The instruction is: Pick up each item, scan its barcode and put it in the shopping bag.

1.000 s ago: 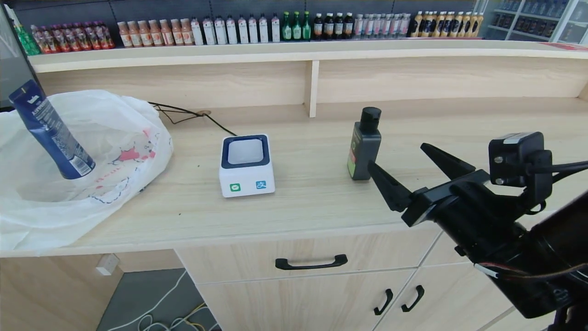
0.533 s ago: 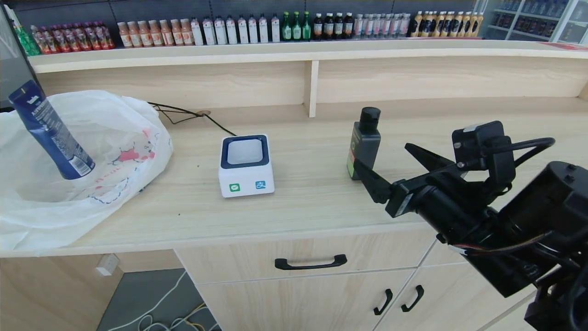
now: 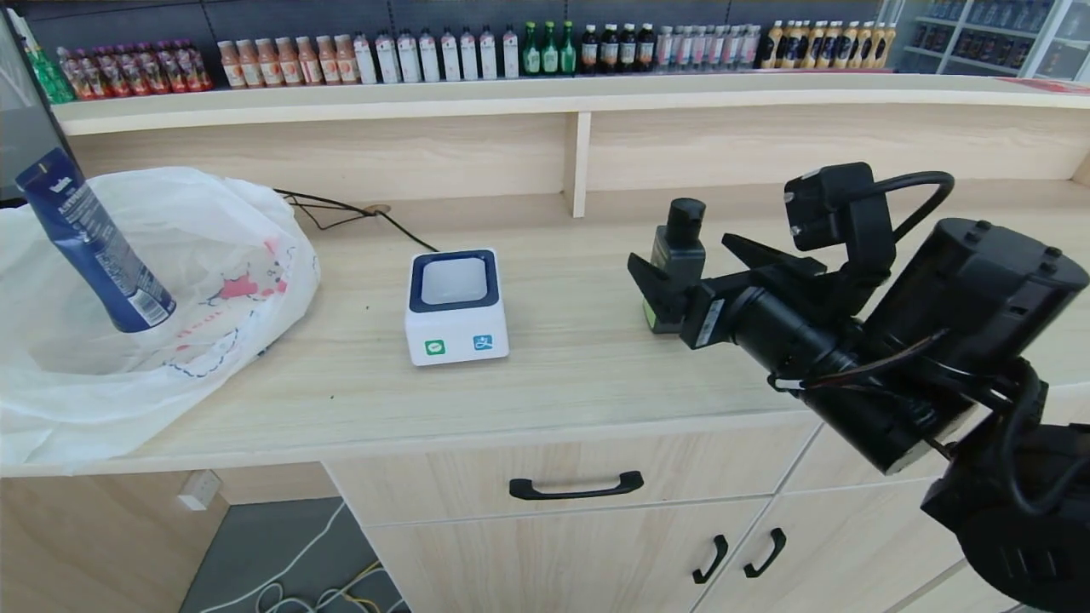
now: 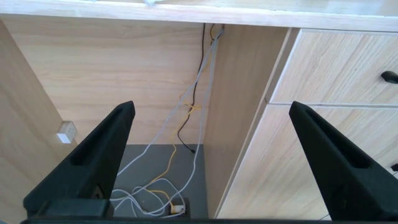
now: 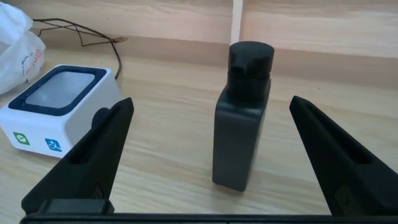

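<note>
The right gripper is spread wide, one finger on each side of the dark grey bottle, apparently without touching it. The bottle stands upright on the wooden counter, black cap on top. Well to its left sits the white barcode scanner with a navy-rimmed window. Farther left the white plastic shopping bag lies open, a blue tube leaning inside. The left gripper hangs open below the counter edge, facing the cabinet front.
</note>
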{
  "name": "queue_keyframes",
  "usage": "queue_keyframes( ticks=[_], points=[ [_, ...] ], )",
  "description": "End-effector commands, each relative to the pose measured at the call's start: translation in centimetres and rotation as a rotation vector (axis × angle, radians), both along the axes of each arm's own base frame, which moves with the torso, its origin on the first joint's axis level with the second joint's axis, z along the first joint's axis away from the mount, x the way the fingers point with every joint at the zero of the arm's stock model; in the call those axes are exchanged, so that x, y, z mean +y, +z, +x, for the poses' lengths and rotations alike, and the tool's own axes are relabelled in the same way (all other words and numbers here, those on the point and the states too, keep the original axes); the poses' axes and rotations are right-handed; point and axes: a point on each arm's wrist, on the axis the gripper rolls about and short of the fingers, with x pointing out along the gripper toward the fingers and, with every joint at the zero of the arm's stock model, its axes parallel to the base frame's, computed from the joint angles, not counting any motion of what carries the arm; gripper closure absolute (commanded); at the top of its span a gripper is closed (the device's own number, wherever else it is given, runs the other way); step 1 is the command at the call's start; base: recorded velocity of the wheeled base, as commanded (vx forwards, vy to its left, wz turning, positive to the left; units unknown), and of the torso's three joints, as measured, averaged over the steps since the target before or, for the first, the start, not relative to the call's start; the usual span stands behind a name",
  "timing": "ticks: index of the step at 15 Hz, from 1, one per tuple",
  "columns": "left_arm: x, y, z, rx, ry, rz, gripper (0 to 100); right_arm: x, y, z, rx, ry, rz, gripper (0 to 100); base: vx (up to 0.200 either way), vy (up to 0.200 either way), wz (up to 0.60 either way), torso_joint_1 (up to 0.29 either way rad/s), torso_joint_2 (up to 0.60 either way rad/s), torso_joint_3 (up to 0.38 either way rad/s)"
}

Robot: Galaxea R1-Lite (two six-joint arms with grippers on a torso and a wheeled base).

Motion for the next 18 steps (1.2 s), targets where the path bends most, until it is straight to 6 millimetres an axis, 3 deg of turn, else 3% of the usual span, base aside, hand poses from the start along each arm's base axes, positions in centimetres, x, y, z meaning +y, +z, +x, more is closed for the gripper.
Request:
queue_keyframes(
  ticks=[1,8,18],
  points=[
    [0.0,0.0,0.0,0.000,0.000,-0.001,0,1.0,-0.4,1.6,0.020,-0.039,0.032,0,0.000,0.000,0.00,0.000,0.00,0.000],
    [0.0,0.0,0.0,0.000,0.000,0.000,0,1.5,-1.2,5.8,0.065,-0.129,0.035,0,0.000,0.000,0.00,0.000,0.00,0.000],
    [0.0,0.0,0.0,0.000,0.000,0.000,0,0.8,-2.7,7.6,0.094,-0.171,0.030,0,0.000,0.000,0.00,0.000,0.00,0.000]
  ],
)
